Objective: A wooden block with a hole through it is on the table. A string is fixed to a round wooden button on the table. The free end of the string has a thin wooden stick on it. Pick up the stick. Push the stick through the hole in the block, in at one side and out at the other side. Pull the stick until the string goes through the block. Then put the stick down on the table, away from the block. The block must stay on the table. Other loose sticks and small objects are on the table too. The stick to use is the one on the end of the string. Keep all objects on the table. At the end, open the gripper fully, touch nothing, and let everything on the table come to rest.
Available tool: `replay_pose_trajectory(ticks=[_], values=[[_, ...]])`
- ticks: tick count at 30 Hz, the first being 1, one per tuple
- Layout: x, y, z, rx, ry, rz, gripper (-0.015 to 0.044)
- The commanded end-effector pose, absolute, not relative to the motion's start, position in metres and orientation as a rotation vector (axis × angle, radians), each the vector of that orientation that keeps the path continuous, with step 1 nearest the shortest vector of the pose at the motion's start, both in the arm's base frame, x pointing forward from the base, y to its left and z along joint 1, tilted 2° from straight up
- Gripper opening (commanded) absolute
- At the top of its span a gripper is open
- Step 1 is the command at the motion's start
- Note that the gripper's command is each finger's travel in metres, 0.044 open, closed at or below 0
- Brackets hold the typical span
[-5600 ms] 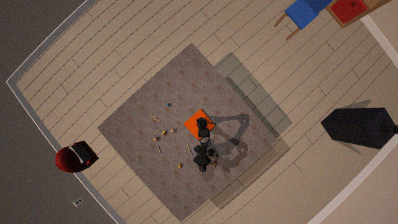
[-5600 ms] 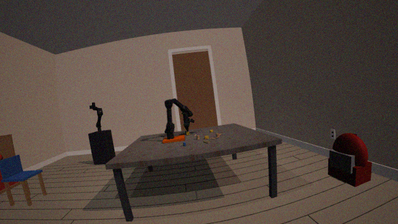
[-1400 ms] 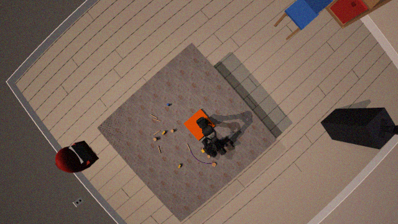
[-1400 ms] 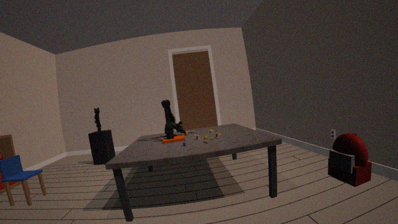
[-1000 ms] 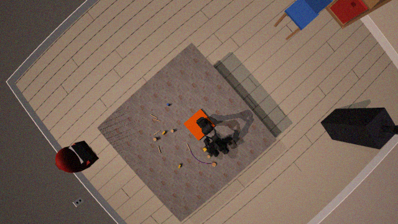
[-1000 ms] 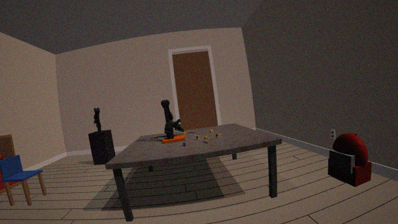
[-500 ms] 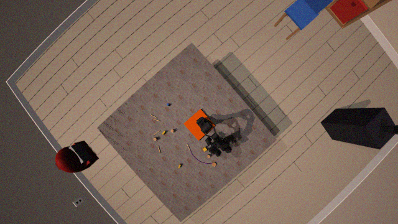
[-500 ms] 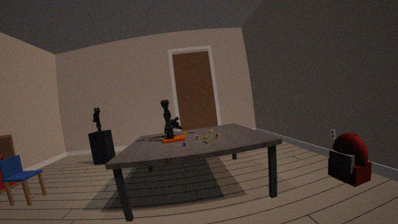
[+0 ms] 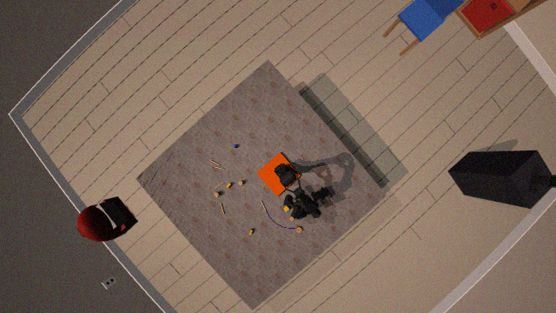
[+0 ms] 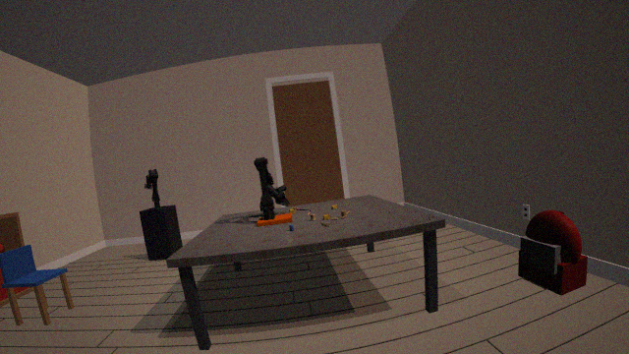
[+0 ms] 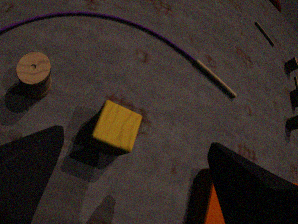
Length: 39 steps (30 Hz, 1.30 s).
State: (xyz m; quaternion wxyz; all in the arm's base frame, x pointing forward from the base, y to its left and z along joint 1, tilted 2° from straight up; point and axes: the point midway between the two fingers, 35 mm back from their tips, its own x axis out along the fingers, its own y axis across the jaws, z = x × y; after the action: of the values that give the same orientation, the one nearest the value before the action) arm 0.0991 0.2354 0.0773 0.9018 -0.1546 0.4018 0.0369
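Observation:
The yellow block appears to rest on the table; its hole does not show in the wrist view. My gripper is wide open above it, one finger on each side, with gaps between fingers and block. The purple string curves over the table from the round wooden button, which is outside the wrist view, to the thin wooden stick. The stick lies on the table beyond the block, apart from it.
A small wooden cylinder stands left of the block in the wrist view. The orange base plate is at lower right there. Loose sticks, yellow pieces and a blue piece lie farther off.

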Motion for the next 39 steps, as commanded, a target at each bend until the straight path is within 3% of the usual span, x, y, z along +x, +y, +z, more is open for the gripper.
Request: replay_pose_trajectory(ticks=[1,19,39], values=[[0.111,0.233,0.071,-0.833,1.013,0.343,0.0440],[0.124,0.233,0.069,-1.391,1.097,0.993,0.0440],[0.137,0.237,0.077,-1.759,0.724,1.723,0.0440]])
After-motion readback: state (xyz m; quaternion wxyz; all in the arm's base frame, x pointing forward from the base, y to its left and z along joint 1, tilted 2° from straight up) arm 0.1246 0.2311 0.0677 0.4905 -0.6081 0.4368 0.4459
